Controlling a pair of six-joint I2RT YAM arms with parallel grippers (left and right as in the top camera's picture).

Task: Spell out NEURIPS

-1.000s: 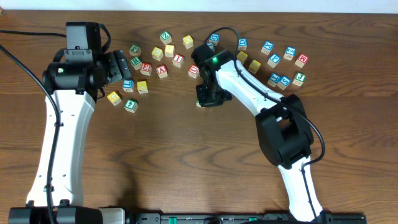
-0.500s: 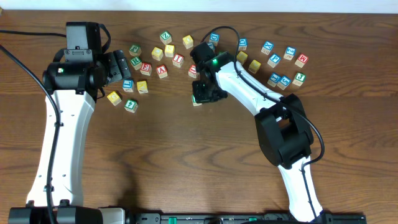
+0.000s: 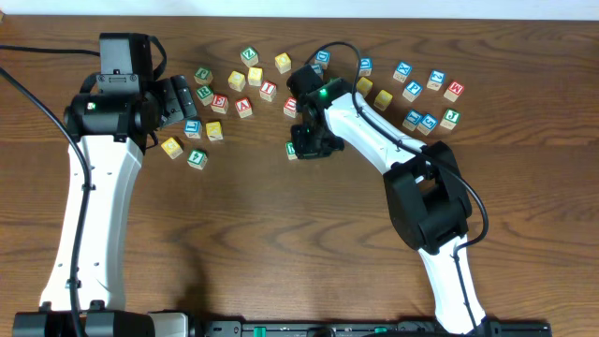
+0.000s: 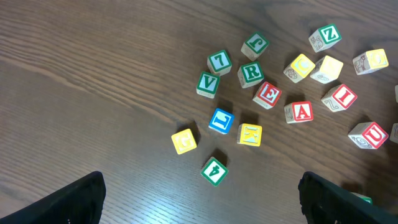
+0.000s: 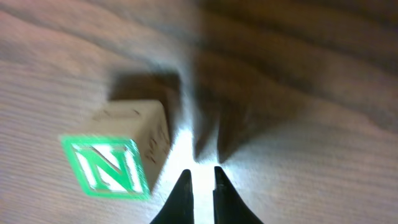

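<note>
Green-lettered N cube (image 5: 115,158) on the wooden table (image 3: 281,243), just beside the clenched, empty right gripper (image 5: 200,186); left gripper (image 3: 184,101) spread wide, holding nothing.

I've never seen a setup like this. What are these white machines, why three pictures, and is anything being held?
These are two robot arms, the left arm and the right arm, at a wooden table, each ending in a two-finger gripper. The wide picture comes from a camera overhead. The other two come from cameras on the wrists, looking past each arm's own fingers. Wooden letter blocks lie scattered on the table. The left gripper is wide open near a green R block and a red E block, holding nothing. The right gripper is shut and empty, its tips close beside a green N block.
</note>
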